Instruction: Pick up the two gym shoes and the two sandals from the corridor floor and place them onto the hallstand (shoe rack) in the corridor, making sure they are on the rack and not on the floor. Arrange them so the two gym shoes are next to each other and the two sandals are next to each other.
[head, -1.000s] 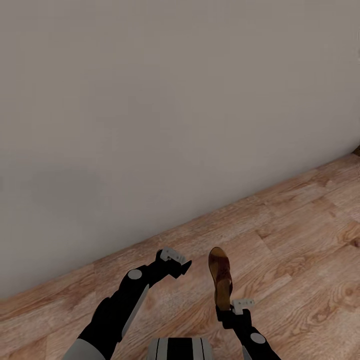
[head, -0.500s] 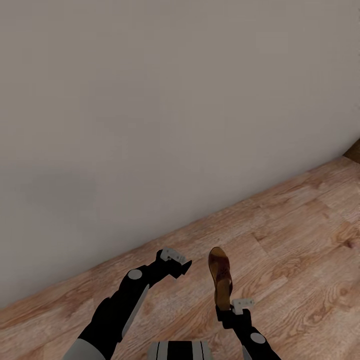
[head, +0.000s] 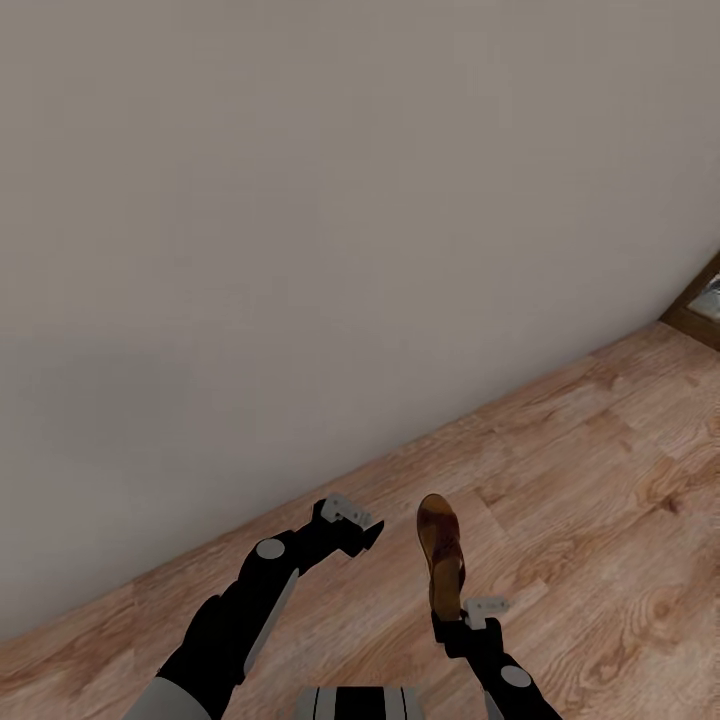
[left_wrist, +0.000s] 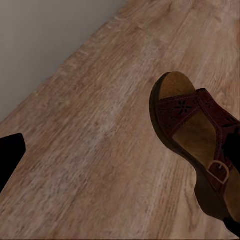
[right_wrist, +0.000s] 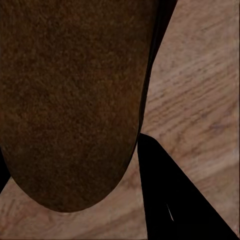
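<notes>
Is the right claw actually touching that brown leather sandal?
Touching: in the head view the right gripper clamps the brown leather sandal by its heel end, holding it above the floor.

Black arms (head: 235, 615) with grey round joint caps, pale grey brackets, striped grey-black trunk (head: 362, 702).

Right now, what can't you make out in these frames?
- Right gripper finger contact, head view: hidden behind the sandal it carries; the right wrist view is mostly sandal sole.
- Sandal heel, left wrist view: cut off by the frame edge.
- Left gripper, head view: fingers too small to judge the opening.
- Brown-framed object, head view: cut off by the edge, unidentifiable.
</notes>
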